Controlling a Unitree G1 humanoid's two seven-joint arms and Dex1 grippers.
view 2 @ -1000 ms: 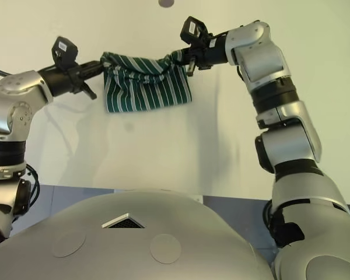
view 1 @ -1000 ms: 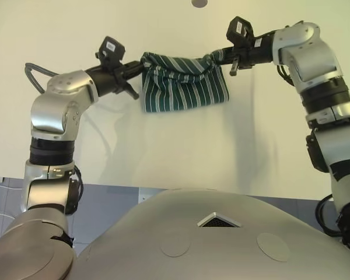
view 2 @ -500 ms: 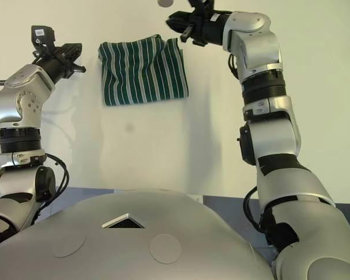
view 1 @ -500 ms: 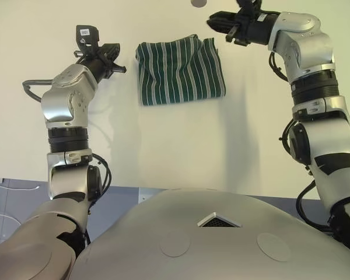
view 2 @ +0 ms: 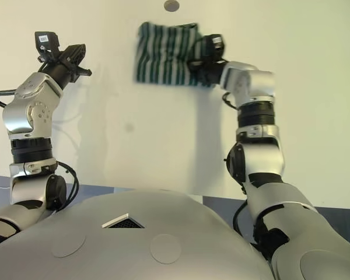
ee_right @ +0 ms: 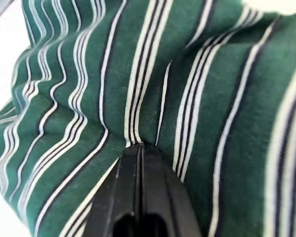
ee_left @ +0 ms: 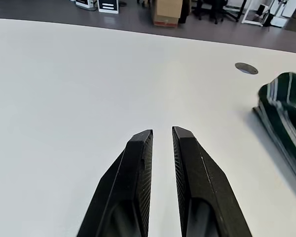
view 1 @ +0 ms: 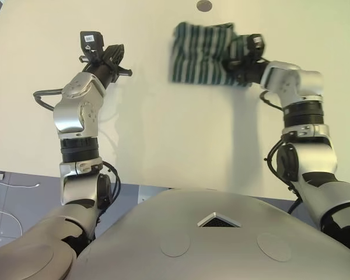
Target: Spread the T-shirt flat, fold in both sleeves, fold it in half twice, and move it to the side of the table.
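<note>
Evidently soft and light, the folded T-shirt (view 1: 199, 52) is pinched by a fold in its upper face by the right tool (ee_right: 139, 144), the left tool (ee_left: 162, 134) being narrowly parted.

T-shirt (view 1: 201, 53): knitted cloth, dark green with white and dark stripes. Finish is matt and soft, with fine ribbing in the weave, and the fabric lies in loose creases.

Table (view 1: 163, 128), under the T-shirt: pale, hard top, smooth and even, with a satin finish and a faint sheen. No grain or texture can be made out.

Round insert (ee_left: 246, 68), set in the table near the T-shirt: grey and dull; material cannot be told.

Left gripper (ee_left: 161, 136), well apart from the T-shirt: black fingers, apparently plastic, matt, with finely ribbed inner faces.

Right gripper (ee_right: 139, 148), against the T-shirt: black fingers, smooth, with a slight gloss.
</note>
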